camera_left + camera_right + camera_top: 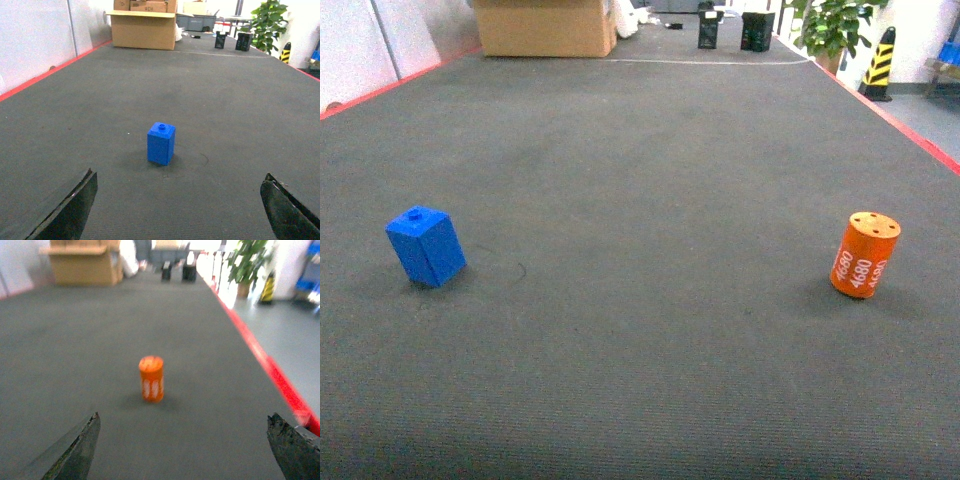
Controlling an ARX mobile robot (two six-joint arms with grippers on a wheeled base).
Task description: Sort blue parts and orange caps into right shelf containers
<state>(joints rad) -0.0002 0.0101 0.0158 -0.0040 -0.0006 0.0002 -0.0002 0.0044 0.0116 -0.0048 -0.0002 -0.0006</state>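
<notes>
A small blue part [426, 246] with a round knob on top stands upright on the dark grey carpet at the left. An orange cap [865, 254] printed "4680" stands at the right. Neither gripper shows in the head view. In the left wrist view the blue part [161, 143] stands ahead of my left gripper [180, 200], which is open and empty. The right wrist view is blurred; the orange cap [151, 378] stands ahead of my open, empty right gripper [182, 440]. The right shelf containers are partly in view.
A red line [910, 130] borders the carpet on the right and another [380, 90] on the left. At the far end stand a cardboard box [545, 27], two dark objects [732, 30], a potted plant [832, 25] and a yellow-black post [880, 62].
</notes>
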